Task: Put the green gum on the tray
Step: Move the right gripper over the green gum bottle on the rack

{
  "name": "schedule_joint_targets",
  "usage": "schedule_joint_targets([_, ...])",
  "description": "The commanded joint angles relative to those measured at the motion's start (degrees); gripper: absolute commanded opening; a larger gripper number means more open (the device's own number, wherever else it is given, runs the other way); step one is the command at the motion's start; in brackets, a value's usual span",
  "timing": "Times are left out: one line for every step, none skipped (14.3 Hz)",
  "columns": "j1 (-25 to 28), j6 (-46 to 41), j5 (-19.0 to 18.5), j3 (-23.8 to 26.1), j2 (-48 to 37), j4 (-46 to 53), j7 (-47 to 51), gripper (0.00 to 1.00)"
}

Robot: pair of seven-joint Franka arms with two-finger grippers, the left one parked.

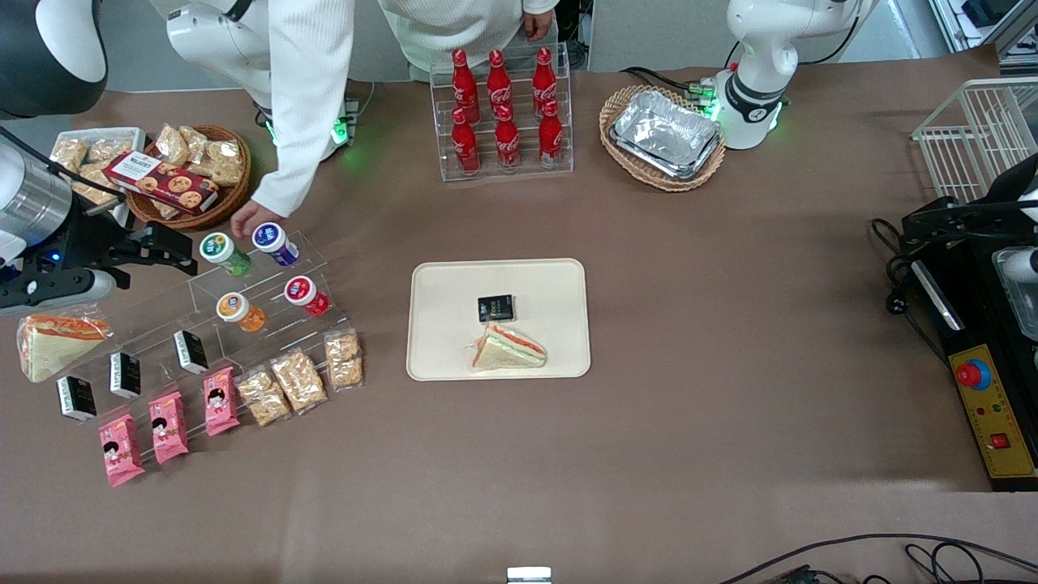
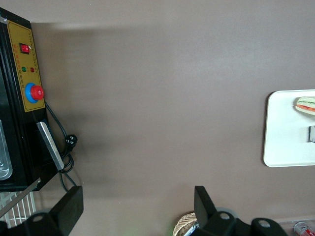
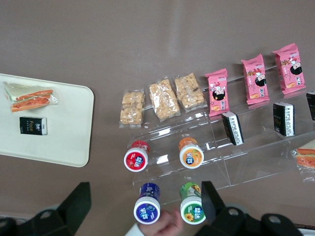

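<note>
The green gum (image 1: 225,251) (image 3: 192,204) lies tilted on the upper step of a clear acrylic rack (image 1: 268,280), its white lid toward the front camera. My right gripper (image 1: 174,247) (image 3: 145,192) hovers open beside it, toward the working arm's end of the table, holding nothing. In the right wrist view the green gum sits just inside one finger (image 3: 212,204). The cream tray (image 1: 442,341) (image 3: 59,132) (image 2: 285,137) lies flat at mid-table, carrying a wrapped sandwich (image 1: 508,349) and a small black packet (image 1: 495,307).
A person's hand (image 1: 255,217) (image 3: 170,221) reaches between the green gum and a blue bottle (image 1: 274,243). Orange (image 1: 240,311) and red (image 1: 306,295) bottles lie on the lower step. Snack packs (image 1: 296,380), cola bottles (image 1: 503,113) and a foil-tray basket (image 1: 663,136) stand around.
</note>
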Motion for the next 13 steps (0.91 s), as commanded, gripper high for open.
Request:
schedule_joint_targets([-0.3,0.0,1.4,0.0,0.2,0.4,-0.6,1.00])
schedule_joint_targets([-0.3,0.0,1.4,0.0,0.2,0.4,-0.7,1.00])
schedule_joint_targets([-0.3,0.0,1.3,0.0,0.2,0.4,-0.7,1.00])
schedule_joint_targets([-0.3,0.0,1.1,0.0,0.2,0.4,-0.9,1.00])
schedule_joint_targets([-0.4,0.2,0.9,0.0,0.2,0.4,-1.0,1.00])
schedule_joint_targets([-0.4,0.2,0.5,-0.1,0.0,0.4,-1.7,1.00])
schedule_joint_targets([-0.5,0.0,0.5,-0.2,-0.2,0.4,-3.3,1.00])
schedule_joint_targets([-0.5,-0.2,0.5,-1.0,-0.5,0.3,-6.1,1.00])
schedule_joint_targets([-0.3,-0.4,0.5,-1.9,-0.9,0.2,-8.9,1.00])
schedule_joint_targets([-0.4,-0.7,0.5,-2.7,-1.8,-0.2,-12.1,1.00])
schedule_joint_targets([-0.3,-0.8,0.5,-3.6,-2.6,-0.6,-16.1,1.00])
schedule_joint_targets([-0.3,-1.4,0.5,-4.4,-3.4,-0.7,-19.8,1.00])
schedule_joint_targets([-0.3,-1.8,0.5,-5.0,-4.3,-1.4,-21.4,1.00])
